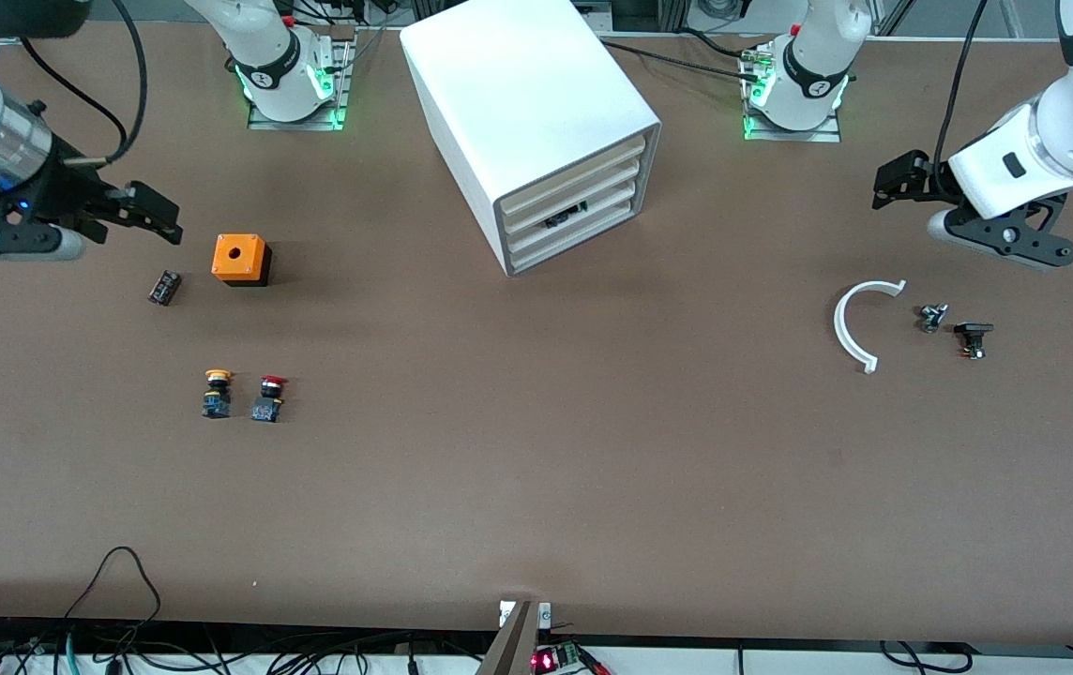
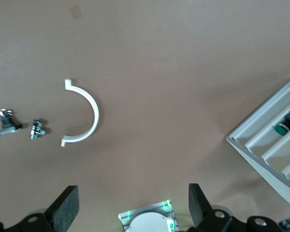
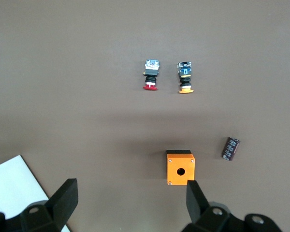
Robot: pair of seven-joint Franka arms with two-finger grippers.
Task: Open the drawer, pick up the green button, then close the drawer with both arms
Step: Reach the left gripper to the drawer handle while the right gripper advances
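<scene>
Your target drawer [image 1: 581,208], third front down in the cabinet [image 1: 527,122], sits shut, with the green button [image 2: 282,128] just visible inside. From the left gripper [image 1: 898,178], fingers spread wide over the worktop [image 1: 536,469], it lies around nine o'clock and is the shorter reach; from the right gripper [image 1: 147,211], equally wide and moving, three o'clock.

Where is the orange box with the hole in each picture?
Front view: the orange box sits on the table toward the right arm's end, beside the small dark cylinder and farther from the camera than the yellow-capped button and the red-capped button.
Left wrist view: not in it.
Right wrist view: low in the picture, between the right gripper's fingers.
Shared landmark: the white cabinet, a corner of it in the right wrist view.
</scene>
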